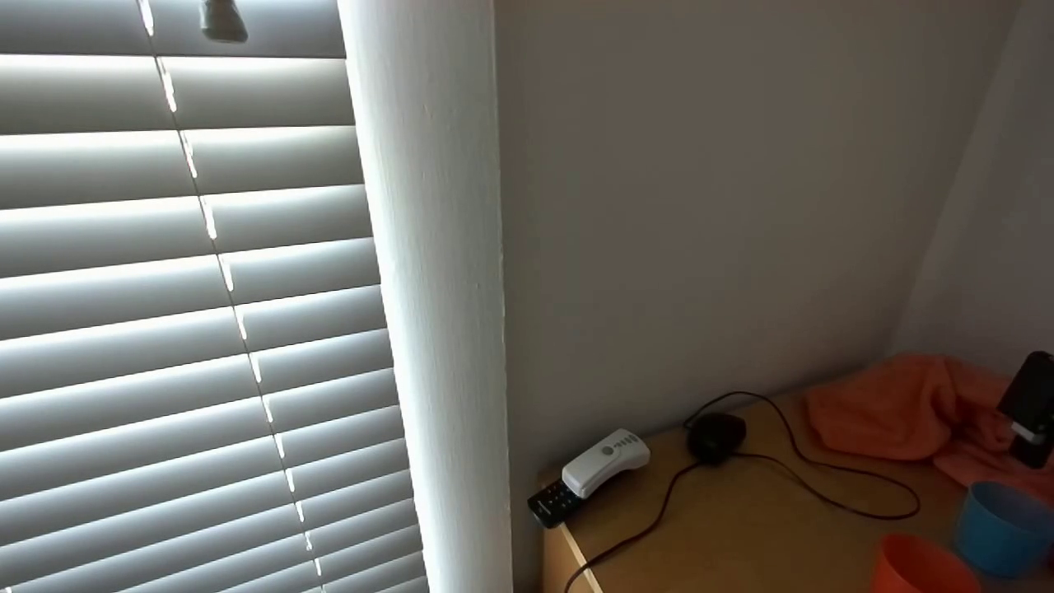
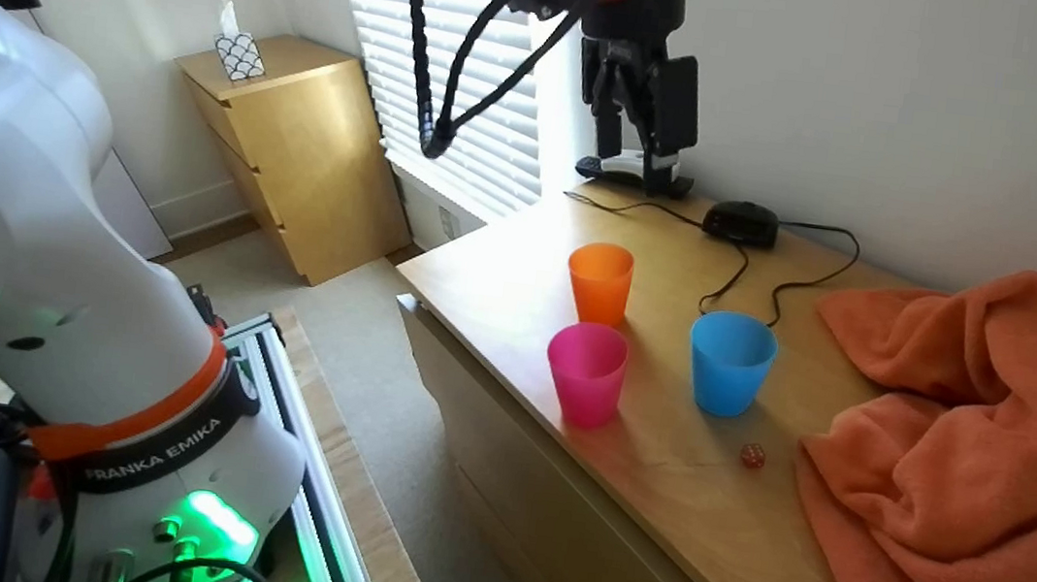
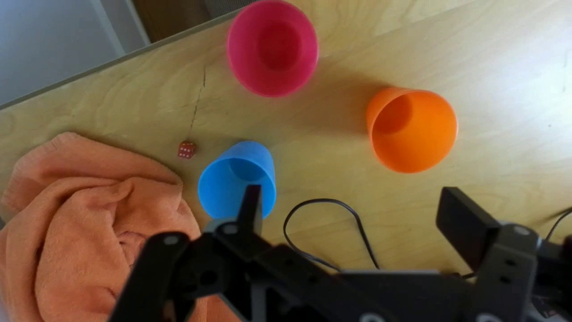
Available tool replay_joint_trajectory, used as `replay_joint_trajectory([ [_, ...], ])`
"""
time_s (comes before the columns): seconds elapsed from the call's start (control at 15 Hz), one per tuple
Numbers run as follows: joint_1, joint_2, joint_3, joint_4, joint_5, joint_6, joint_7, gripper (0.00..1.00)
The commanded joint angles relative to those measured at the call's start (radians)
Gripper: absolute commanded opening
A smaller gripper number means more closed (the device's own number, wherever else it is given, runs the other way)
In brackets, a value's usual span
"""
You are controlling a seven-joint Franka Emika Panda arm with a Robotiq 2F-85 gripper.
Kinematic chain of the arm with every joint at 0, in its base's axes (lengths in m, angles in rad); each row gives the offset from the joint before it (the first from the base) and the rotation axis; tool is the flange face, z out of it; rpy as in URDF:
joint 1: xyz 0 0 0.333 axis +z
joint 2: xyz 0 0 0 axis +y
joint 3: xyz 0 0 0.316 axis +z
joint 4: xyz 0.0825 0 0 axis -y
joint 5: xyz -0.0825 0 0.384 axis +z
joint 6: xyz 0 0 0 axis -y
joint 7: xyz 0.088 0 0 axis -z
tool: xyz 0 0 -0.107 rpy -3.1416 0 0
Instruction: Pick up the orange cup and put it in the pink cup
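Observation:
The orange cup (image 2: 599, 286) stands upright on the wooden dresser top; it also shows in the wrist view (image 3: 413, 129) and, cut off by the bottom edge, in an exterior view (image 1: 921, 568). The pink cup (image 2: 587, 377) stands upright nearer the front edge, close to the orange cup, and shows from above in the wrist view (image 3: 273, 49). Both cups look empty from above. My gripper (image 2: 634, 163) points down above the back of the dresser. In the wrist view its fingers (image 3: 351, 197) are wide apart with nothing between them, short of the orange cup.
A blue cup (image 2: 731, 364) and a red die (image 2: 753, 455) are beside the pink cup. An orange towel (image 2: 979, 451) covers one end. A black device (image 2: 741, 224) with a looping cable lies near the wall. Remotes (image 1: 605, 461) lie at a corner.

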Motion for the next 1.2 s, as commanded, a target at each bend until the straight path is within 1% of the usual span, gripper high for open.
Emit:
replay_joint_trajectory([
  [0.0,0.003,0.018,-0.019,-0.066,0.031,0.071,-0.016,1.0],
  [0.07,-0.001,0.007,-0.007,-0.032,0.012,0.03,-0.004,1.0],
  [0.33,-0.001,0.026,-0.009,-0.05,0.013,0.052,-0.004,1.0],
  [0.4,0.008,0.039,-0.02,-0.045,0.033,0.044,-0.034,1.0],
  [0.47,0.039,0.071,-0.047,-0.042,0.101,0.035,-0.106,1.0],
  [0.67,0.079,0.123,-0.074,-0.051,0.209,0.038,-0.259,1.0],
  [0.93,0.078,0.198,-0.079,-0.039,0.273,0.049,-0.337,1.0],
  [1.13,0.065,0.242,-0.068,-0.034,0.257,0.071,-0.327,1.0],
])
